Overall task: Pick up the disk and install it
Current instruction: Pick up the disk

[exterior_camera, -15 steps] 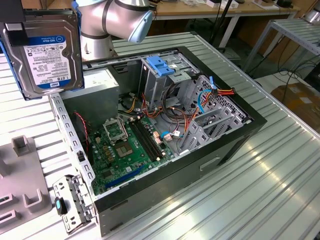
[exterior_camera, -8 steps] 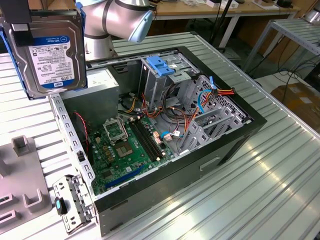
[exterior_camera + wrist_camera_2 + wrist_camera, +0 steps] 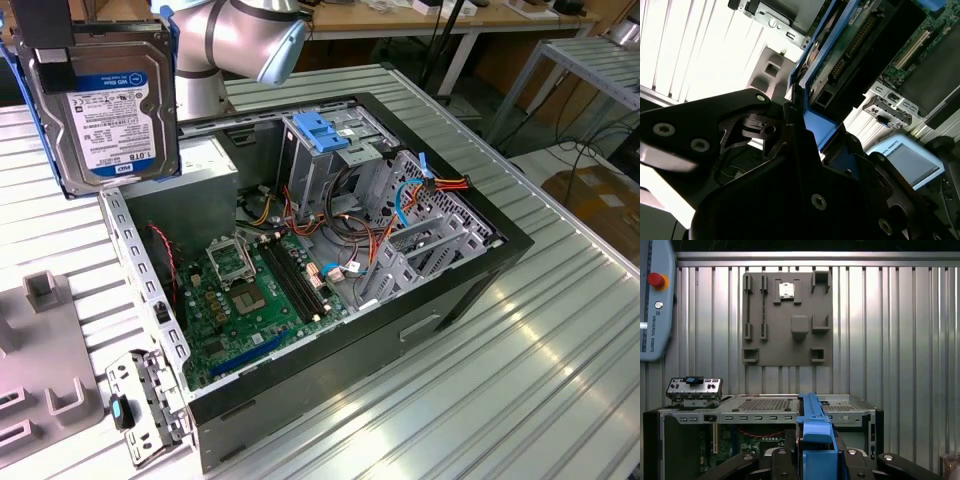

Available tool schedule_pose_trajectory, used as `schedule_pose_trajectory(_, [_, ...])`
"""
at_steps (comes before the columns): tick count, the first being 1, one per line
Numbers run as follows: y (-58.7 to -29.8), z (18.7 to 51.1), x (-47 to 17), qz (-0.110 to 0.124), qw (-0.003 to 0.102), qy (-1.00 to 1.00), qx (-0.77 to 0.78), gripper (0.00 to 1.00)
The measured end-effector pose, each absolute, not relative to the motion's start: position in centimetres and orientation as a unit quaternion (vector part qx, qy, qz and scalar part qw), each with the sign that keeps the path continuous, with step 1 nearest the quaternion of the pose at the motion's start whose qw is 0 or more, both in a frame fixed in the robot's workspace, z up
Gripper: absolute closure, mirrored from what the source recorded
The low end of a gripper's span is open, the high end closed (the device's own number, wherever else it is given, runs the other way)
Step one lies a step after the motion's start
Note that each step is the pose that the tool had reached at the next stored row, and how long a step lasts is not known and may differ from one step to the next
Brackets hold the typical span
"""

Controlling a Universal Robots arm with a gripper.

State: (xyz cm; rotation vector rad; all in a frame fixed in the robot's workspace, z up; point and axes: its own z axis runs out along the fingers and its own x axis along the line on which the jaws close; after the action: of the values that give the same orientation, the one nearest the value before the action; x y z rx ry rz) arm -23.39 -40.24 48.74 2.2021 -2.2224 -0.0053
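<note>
Your ribbed table (image 3: 540, 380) has free room around the open case (image 3: 440, 322); your gripper (image 3: 816, 442) squeezes the blue-edged, white-labelled disk (image 3: 105, 115).

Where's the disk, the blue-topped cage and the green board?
disk (image 3: 105, 130): exterior view, on its white label.
cage (image 3: 322, 135): exterior view, on its blue plastic top.
green board (image 3: 222, 332): exterior view, on its green surface.

Ribbed metal table (image 3: 560, 380): open computer case (image 3: 300, 392), grey fixture plate (image 3: 70, 345).

One disk (image 3: 105, 115), one open computer case (image 3: 350, 372), one grey holder plate (image 3: 781, 347), one teach pendant (image 3: 655, 315).
</note>
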Motion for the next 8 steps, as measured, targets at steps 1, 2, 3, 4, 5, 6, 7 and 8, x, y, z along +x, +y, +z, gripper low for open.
schedule_pose_trajectory(1, [-40.26,48.73,-23.31,-0.002,0.007,-0.710,0.704,0.63])
schedule_pose_trajectory(2, [-40.27,48.73,-23.23,-0.002,0.007,-0.710,0.704,0.63])
schedule_pose_trajectory(3, [-40.27,48.72,-23.12,-0.002,0.007,-0.710,0.704,0.63])
schedule_pose_trajectory(4, [-40.27,48.72,-23.01,-0.002,0.007,-0.710,0.704,0.63])
schedule_pose_trajectory(5, [-40.28,48.71,-22.87,-0.001,0.007,-0.710,0.704,0.63])
schedule_pose_trajectory(6, [-40.29,48.70,-22.75,-0.001,0.007,-0.710,0.704,0.63])
schedule_pose_trajectory(7, [-40.30,48.70,-22.51,-0.001,0.007,-0.710,0.704,0.63])
schedule_pose_trajectory(8, [-40.30,48.70,-22.38,-0.001,0.007,-0.710,0.704,0.63])
